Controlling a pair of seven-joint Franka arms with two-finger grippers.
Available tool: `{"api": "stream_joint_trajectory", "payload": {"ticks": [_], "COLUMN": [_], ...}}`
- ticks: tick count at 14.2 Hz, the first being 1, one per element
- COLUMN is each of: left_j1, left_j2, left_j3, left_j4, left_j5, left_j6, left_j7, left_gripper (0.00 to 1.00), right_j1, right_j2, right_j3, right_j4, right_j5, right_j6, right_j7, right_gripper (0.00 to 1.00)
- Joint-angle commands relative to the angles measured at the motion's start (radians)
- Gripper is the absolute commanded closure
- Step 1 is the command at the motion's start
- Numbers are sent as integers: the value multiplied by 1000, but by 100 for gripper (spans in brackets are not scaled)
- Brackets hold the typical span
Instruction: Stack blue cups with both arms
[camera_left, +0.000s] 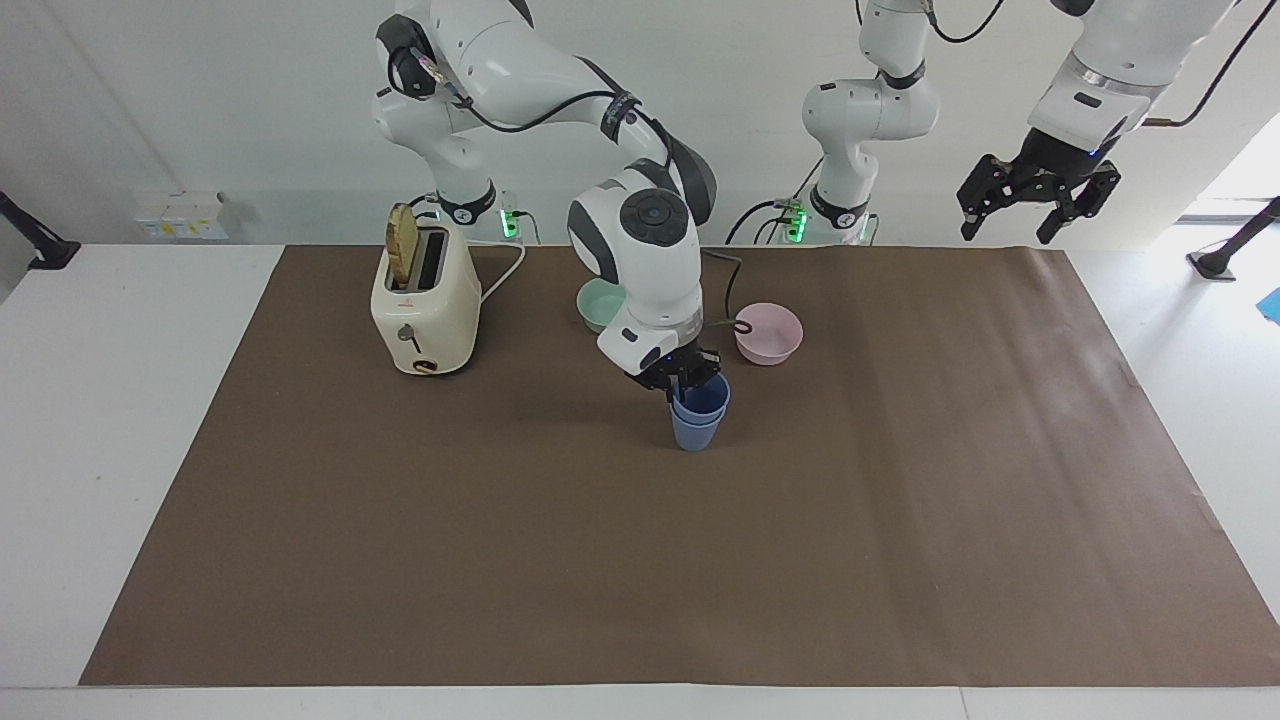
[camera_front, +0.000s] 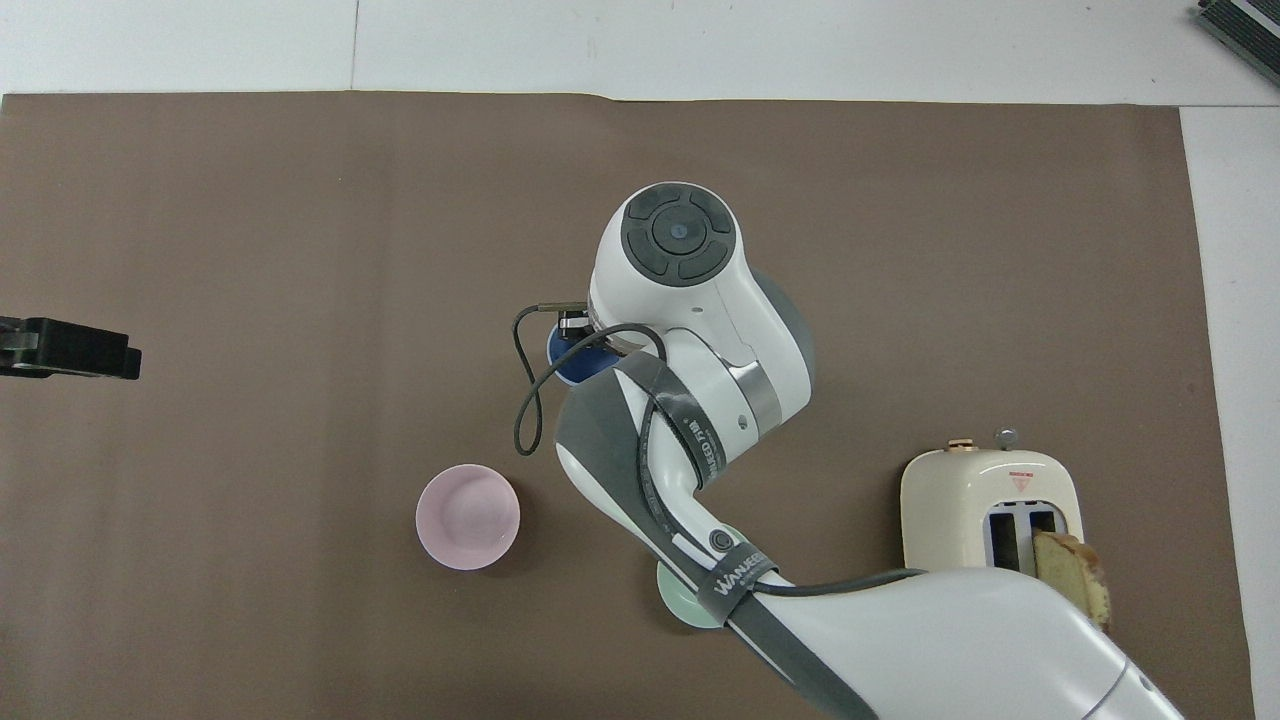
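in the facing view, just below the middle of the frame, we see the 2 blue cups (camera_left: 698, 415) nested, 1 seated deep in the other so only its rim band shows above the lower cup's rim. the stack stands upright on the brown mat (camera_left: 640, 560) that covers the bench (camera_left: 110, 400). the right gripper (camera_left: 682, 381) sits at the rim of the upper cup, with its fingers (camera_left: 672, 385) reaching down at the rim; we cannot tell whether they are clenched on the cup or released. in the overhead view the right arm (camera_front: 700, 330) fills the centre and lower right of the frame and hides almost all of the stack, so only a dark blue crescent of cup (camera_front: 566, 366) shows at the arm's edge.

the left gripper (camera_left: 1035, 200) hangs high in the upper right of the facing view, over the mat's corner at the left arm's end, its fingers spread wide and holding nothing. in the overhead view only its black tip (camera_front: 70, 348) shows at the left edge of the frame.

a pink bowl (camera_left: 768, 333) rests up and to the right of the stack in the facing view, near it but apart. a green bowl (camera_left: 600, 303) lies up and to the left, partly hidden by the right arm. a cream toaster (camera_left: 425, 305) with 1 slice of bread (camera_left: 403, 245) standing in its slot is in the upper left part of the mat.
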Motion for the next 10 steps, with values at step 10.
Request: {"api": "stream_joint_trajectory", "payload": {"ticks": [10], "left_j1": [7], "left_j2": [-11], "left_j3": [-1], "left_j4": [2], "left_j5": [9], "left_j6": [-20], "left_j7": [14], "left_gripper": [0], "right_j1": [-28], "right_j2": [-59], "right_j3": [-14], "right_j4": [36], "right_j5": [-21], "right_j6": [-117], "right_j7": [-24], "right_gripper": [0]}}
